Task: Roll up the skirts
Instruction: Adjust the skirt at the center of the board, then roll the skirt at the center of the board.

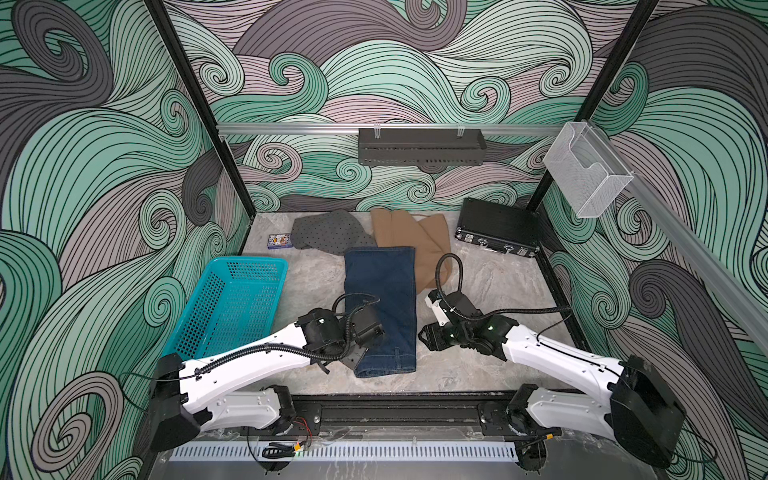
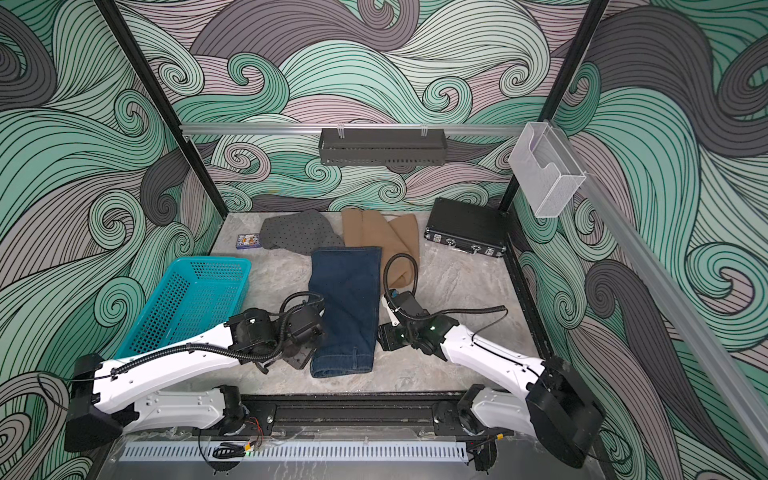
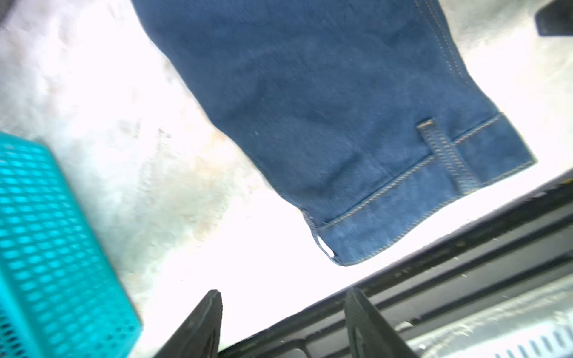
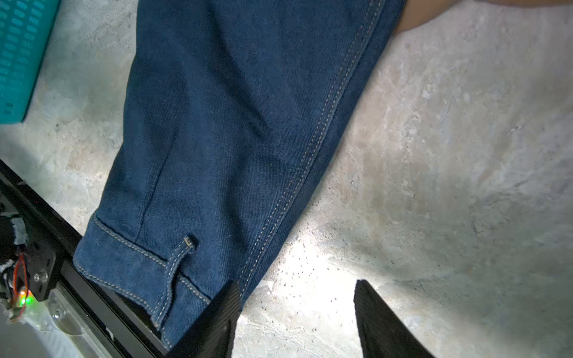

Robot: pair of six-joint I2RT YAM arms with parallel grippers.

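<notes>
The dark blue denim skirt (image 1: 382,303) (image 2: 349,303) lies flat as a long strip mid-table, with its waistband and belt loop (image 4: 176,263) at the near end. Its far end overlaps the tan-brown skirt (image 1: 409,237) (image 2: 374,232). The grey dotted skirt (image 1: 328,232) (image 2: 299,232) lies crumpled behind, to the left. My left gripper (image 1: 356,358) (image 3: 282,291) hangs open by the denim's near left corner (image 3: 341,254), with only table between its fingers. My right gripper (image 1: 429,337) (image 4: 297,282) stands open beside the denim's right seam and holds nothing.
A teal perforated basket (image 1: 232,303) (image 3: 46,248) stands left of the denim. A black hard case (image 1: 496,228) sits at the back right and a small printed box (image 1: 279,241) at the back left. The black front rail (image 1: 395,409) runs just below the waistband.
</notes>
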